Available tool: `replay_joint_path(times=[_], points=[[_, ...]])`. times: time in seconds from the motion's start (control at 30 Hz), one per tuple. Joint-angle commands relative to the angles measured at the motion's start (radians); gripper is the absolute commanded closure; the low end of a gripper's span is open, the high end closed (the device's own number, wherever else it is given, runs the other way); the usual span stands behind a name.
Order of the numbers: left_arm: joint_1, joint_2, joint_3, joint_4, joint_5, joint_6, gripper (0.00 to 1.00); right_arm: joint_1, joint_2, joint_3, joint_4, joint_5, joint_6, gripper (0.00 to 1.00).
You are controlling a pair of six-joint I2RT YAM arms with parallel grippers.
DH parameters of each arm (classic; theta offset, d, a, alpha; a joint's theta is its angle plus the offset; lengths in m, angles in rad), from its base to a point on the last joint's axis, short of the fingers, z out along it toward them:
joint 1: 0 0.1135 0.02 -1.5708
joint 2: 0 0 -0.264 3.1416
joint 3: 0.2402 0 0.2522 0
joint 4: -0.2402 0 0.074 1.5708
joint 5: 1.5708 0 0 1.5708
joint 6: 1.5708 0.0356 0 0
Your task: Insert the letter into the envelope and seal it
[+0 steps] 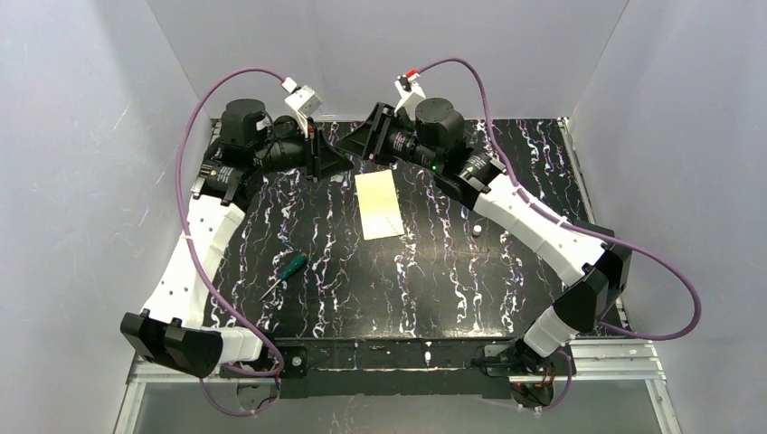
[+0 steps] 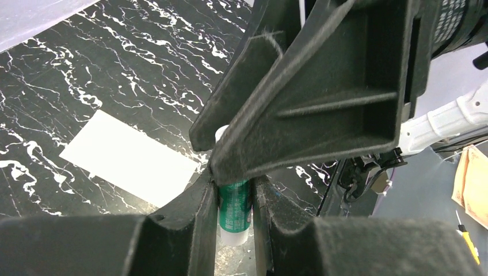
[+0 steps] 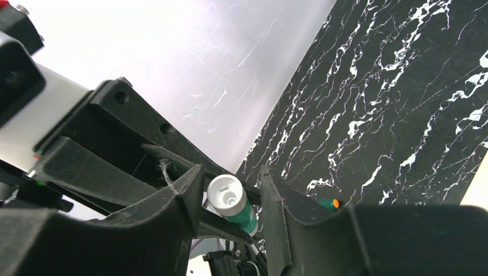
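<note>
A green glue stick [image 2: 235, 210] with a white end [image 3: 225, 195] is held in the air at the far side of the table. My left gripper [image 1: 336, 163] is shut on its green body [image 2: 235, 190]. My right gripper [image 1: 360, 145] meets it head-on. Its fingers [image 3: 232, 175] stand either side of the white end, with a gap at the right finger. The white envelope [image 1: 380, 206] lies flat on the black marble table, just in front of both grippers, and also shows in the left wrist view [image 2: 129, 158]. The tan letter is not in view as a separate sheet.
A green-handled screwdriver [image 1: 288, 269] lies on the left half of the table [image 1: 452, 271]; its handle end shows in the right wrist view [image 3: 329, 203]. White walls enclose the table on the left, back and right. Purple cables arch over both arms.
</note>
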Motion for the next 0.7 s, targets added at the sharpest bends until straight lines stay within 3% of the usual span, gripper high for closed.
replay_joint_path(times=[0.0, 0.07, 0.13, 0.2, 0.27, 0.33, 0.5, 0.67], points=[[0.001, -0.015, 0.026, 0.029, 0.024, -0.030, 1.00, 0.001, 0.001, 0.032, -0.002, -0.030, -0.015, 0.51], [0.000, -0.015, 0.024, 0.023, 0.013, -0.023, 1.00, 0.001, -0.007, 0.023, 0.004, -0.029, -0.015, 0.66], [0.001, -0.018, 0.025, 0.006, 0.005, -0.008, 1.00, 0.001, -0.013, 0.014, 0.017, -0.023, -0.013, 0.89], [0.001, -0.019, 0.025, -0.011, 0.006, 0.001, 1.00, 0.001, -0.024, 0.006, 0.028, -0.017, -0.024, 0.99], [0.000, -0.017, 0.030, -0.026, 0.025, 0.001, 1.00, -0.001, -0.040, -0.019, 0.064, -0.032, -0.059, 0.99], [0.001, -0.012, 0.040, -0.045, 0.081, -0.015, 1.00, -0.006, -0.064, -0.074, 0.208, -0.113, -0.132, 0.99], [0.001, -0.002, 0.049, -0.038, 0.331, -0.099, 1.00, -0.045, -0.111, -0.188, 0.492, -0.550, -0.231, 0.99], [0.000, -0.030, -0.032, 0.201, 0.539, -0.300, 1.00, -0.048, -0.094, -0.204, 0.585, -0.833, -0.153, 0.99]])
